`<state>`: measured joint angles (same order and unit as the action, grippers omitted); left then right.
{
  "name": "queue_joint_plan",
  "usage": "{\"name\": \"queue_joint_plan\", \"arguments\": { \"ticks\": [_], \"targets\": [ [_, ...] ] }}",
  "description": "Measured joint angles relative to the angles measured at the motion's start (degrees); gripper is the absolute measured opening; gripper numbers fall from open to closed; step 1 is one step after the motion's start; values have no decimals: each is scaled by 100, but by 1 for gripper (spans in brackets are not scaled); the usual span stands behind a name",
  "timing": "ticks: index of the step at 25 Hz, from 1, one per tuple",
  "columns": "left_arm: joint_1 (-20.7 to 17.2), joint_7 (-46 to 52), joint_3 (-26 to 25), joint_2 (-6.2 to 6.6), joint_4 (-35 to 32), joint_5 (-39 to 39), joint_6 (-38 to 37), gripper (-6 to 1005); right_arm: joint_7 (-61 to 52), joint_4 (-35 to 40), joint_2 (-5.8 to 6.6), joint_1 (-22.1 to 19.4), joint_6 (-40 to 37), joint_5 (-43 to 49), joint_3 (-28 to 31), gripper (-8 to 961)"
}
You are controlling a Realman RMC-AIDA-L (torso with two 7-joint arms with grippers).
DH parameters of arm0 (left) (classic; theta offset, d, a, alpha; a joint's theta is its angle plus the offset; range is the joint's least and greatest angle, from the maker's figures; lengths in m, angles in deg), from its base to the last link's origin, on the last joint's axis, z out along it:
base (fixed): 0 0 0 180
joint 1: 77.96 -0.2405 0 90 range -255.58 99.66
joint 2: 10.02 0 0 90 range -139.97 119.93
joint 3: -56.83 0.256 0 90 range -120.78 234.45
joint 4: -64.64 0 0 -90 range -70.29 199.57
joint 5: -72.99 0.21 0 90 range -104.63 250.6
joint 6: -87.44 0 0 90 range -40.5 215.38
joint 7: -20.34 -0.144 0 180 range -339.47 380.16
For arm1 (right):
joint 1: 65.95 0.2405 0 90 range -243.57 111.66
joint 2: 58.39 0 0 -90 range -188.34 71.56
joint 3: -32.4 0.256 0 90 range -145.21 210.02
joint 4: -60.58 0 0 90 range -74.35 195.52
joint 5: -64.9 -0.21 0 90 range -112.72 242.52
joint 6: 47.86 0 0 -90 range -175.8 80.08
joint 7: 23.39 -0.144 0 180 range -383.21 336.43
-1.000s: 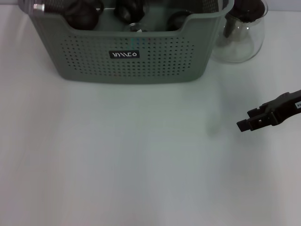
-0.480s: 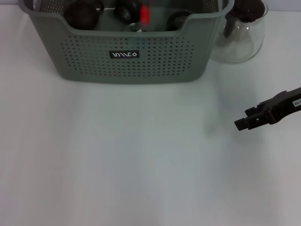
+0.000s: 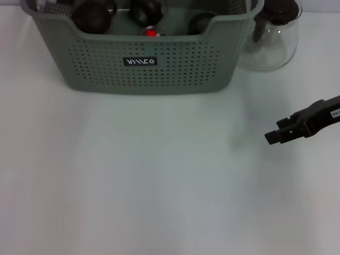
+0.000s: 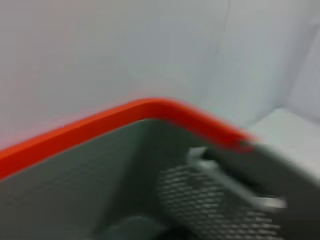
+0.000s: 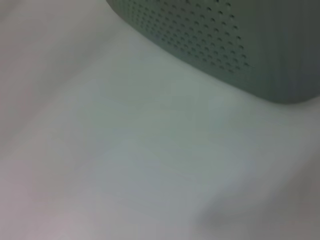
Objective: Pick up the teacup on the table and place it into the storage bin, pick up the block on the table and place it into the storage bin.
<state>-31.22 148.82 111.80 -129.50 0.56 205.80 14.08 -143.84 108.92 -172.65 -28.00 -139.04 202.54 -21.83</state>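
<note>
One storage bin at the far edge of the white table, with a red item seen inside it.

The large grey-green rectangular perforated plastic storage bin is seen standing upright at the far side of the table, its small black label with white lettering facing the robot. Several dark rounded objects are seen inside the bin, and a small red block-like item is visible within it near the dipped front rim. A clear glass pitcher with a black lid stands just beside the bin on the right. The right gripper is held low over the table, well apart from the bin; whether its fingers are apart or together cannot be told. The left gripper is not seen; only a blurred orange-red rim and grey mesh are shown by its wrist camera.
</note>
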Motion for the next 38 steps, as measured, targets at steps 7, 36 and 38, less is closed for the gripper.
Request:
{"name": "queue_joint_plan", "arguments": {
  "ticks": [7,36,38],
  "targets": [
    [-1040,-1484,-84,-191,-782,-1338,-2171,820,239,36,-6,20,-1,-203,19,656],
    [-1839,-4198,-1497,-333,2400,-1399,-2054,866,3354,-1158,-555,-183,383,-1477,940,923],
    [-1825,-4265,-1474,-332,2438,-1399,-2022,865,3361,-1210,-560,-189,444,-1477,936,941]
  ]
}}
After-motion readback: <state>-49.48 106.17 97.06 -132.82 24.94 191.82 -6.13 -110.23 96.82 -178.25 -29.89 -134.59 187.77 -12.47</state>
